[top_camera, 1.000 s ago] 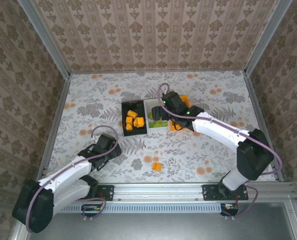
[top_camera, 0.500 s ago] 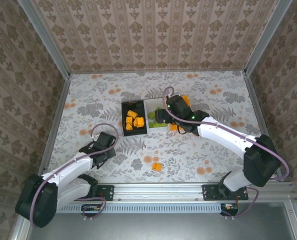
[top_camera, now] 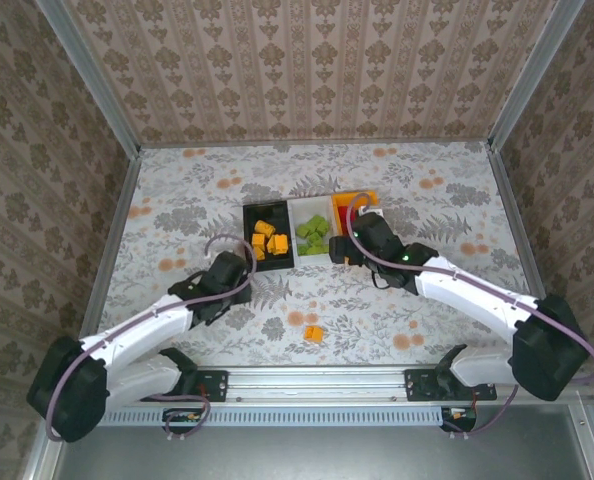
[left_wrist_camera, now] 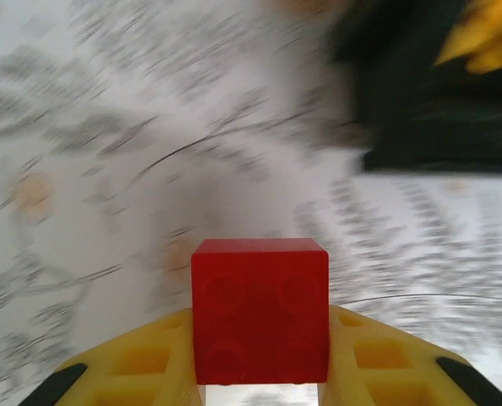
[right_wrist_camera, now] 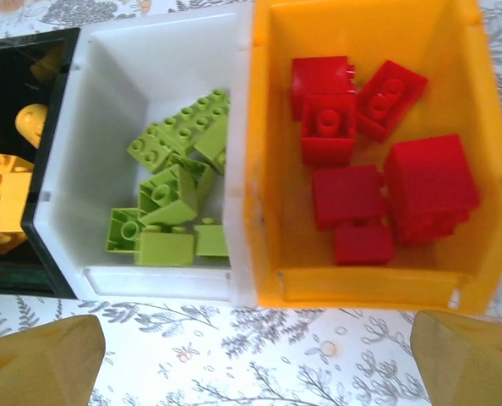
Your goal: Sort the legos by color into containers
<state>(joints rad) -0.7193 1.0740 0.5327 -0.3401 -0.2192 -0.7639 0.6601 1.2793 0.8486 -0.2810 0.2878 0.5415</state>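
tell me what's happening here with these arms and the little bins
The left gripper holds a red brick above the table, near the black bin. The right gripper hangs open by the white bin and orange bin. Orange-yellow bricks lie in the black one, green bricks in the white, red bricks in the orange; one loose brick lies on the table.

Floral table, three bins side by side, loose orange lego

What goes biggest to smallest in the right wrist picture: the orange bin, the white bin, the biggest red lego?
1. orange bin and white bin: nearly alike, so not ranked.
2. biggest red lego: far smaller.
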